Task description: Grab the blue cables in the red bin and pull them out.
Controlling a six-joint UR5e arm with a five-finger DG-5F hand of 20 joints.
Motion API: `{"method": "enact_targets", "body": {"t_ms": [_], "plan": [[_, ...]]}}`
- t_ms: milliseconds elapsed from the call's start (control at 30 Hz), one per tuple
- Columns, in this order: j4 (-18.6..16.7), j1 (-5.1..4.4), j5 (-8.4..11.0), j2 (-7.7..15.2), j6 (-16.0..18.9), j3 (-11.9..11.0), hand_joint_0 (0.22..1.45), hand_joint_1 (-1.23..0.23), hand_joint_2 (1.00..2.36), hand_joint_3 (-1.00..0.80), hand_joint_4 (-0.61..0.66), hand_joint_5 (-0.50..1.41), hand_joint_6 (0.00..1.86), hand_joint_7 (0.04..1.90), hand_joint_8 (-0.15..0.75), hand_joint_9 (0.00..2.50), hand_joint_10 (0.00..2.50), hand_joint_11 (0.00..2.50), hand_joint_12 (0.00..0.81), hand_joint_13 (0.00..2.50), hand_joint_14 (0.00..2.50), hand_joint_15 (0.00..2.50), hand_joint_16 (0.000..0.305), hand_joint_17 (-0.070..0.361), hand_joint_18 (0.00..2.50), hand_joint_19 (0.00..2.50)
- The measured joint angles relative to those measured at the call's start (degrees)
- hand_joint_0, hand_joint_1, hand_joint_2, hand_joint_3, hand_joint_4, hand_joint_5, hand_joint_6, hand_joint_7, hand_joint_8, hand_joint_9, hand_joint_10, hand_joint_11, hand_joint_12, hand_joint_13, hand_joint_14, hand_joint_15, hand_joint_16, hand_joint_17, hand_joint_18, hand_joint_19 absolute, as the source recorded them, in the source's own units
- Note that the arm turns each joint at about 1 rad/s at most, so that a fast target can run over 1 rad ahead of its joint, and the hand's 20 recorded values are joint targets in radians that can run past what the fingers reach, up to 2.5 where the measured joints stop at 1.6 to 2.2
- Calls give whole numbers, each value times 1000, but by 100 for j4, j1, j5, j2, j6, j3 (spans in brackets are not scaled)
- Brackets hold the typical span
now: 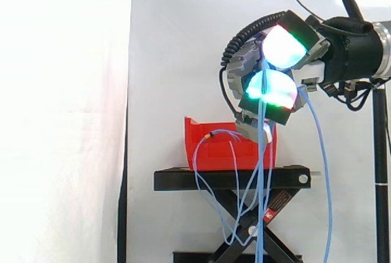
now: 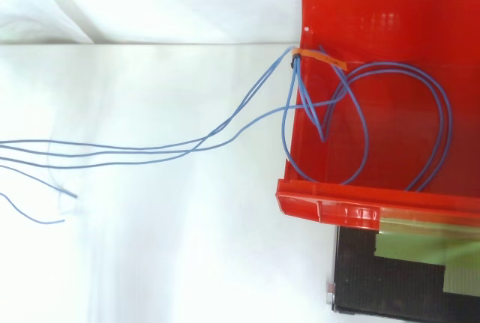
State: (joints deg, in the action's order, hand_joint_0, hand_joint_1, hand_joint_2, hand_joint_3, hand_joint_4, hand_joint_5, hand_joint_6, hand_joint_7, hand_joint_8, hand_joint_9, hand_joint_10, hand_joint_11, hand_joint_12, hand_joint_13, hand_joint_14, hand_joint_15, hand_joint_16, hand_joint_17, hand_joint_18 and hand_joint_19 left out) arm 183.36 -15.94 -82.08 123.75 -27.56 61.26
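Hand [image 1: 282,48] high above the red bin [image 1: 208,150], fingers curled, blue cables [image 1: 262,153] apparently pinched between its glowing pads and dangling past the black stand [image 1: 183,179]. From above, loops lie in the bin, strands trailing over its left wall.

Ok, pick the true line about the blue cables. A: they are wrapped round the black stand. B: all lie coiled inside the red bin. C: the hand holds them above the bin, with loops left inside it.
C: the blue cables hang from the hand, pinched between its pads, and loops lie in the red bin.
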Motion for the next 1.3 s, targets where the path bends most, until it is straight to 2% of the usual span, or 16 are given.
{"method": "enact_targets", "body": {"t_ms": [500,800,1033,1300], "plan": [[7,-3,7,0,77,0,660,-686,1000,-1000,235,812,437,741,308,947,1358,1402,371,1095,1208,1204,49,111,823,1106],[6,-3,6,0,80,0,621,-671,1000,-1000,245,816,454,718,326,912,1431,1314,387,1080,1194,1140,52,116,814,1084],[-5,-6,0,0,80,0,536,-666,1000,-1000,231,900,449,701,372,957,1481,1259,436,1129,1261,1088,59,132,874,1037],[-10,-9,6,0,78,0,519,-686,1000,-1000,223,938,414,711,363,969,1475,1257,440,1151,1243,1073,59,133,881,1027]]}}
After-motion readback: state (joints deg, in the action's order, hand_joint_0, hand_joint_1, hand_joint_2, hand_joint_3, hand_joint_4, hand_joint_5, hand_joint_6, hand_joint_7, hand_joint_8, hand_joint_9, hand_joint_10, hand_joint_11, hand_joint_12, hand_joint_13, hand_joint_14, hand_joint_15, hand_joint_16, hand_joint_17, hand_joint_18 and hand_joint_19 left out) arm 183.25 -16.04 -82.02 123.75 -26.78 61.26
